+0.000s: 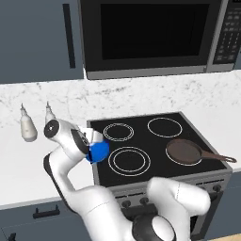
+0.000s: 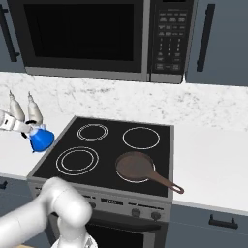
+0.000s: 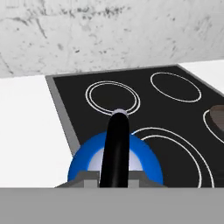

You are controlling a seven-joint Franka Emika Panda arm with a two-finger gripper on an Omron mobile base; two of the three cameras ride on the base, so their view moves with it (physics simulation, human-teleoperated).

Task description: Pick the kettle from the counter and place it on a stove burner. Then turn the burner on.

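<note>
Gripper [image 3: 114, 178] clamps the kettle [image 1: 99, 151] by its handle; big burner [image 1: 129, 160] at three o'clock; swinging kettle may land off-centre.

There is one small bright blue kettle [image 1: 98, 151] with a black handle. Two beige-white bottles [image 1: 28, 126] stand on one white desk [image 1: 28, 164]. One black glass stove [image 1: 155, 141] has four white ring circles. One round dark brown pan [image 1: 186, 151] sits on the stove. One dark microwave [image 1: 150, 35] hangs above. One white robot arm [image 1: 70, 155] reaches out.
</note>
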